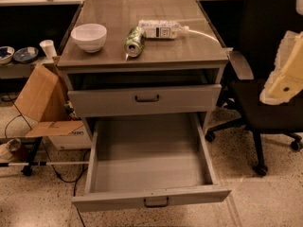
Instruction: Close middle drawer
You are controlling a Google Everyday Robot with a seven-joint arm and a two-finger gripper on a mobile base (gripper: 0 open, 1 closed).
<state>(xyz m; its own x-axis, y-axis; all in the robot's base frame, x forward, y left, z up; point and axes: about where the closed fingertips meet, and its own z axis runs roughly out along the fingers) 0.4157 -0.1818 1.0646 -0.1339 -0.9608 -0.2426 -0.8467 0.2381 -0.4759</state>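
The grey cabinet point(142, 66) fills the middle of my view, with a black office chair point(265, 98) to its right. The middle drawer point(151, 174) stands pulled far out toward me, its dark handle point(156, 202) centred on the front panel. The top drawer point(109, 100) juts out slightly. My gripper point(285, 74) seems to be the pale shape at the right edge, well apart from the drawer; I cannot tell its grip. On the tabletop point(142, 8) sit a white bowl point(88, 37) and a tipped can point(134, 41).
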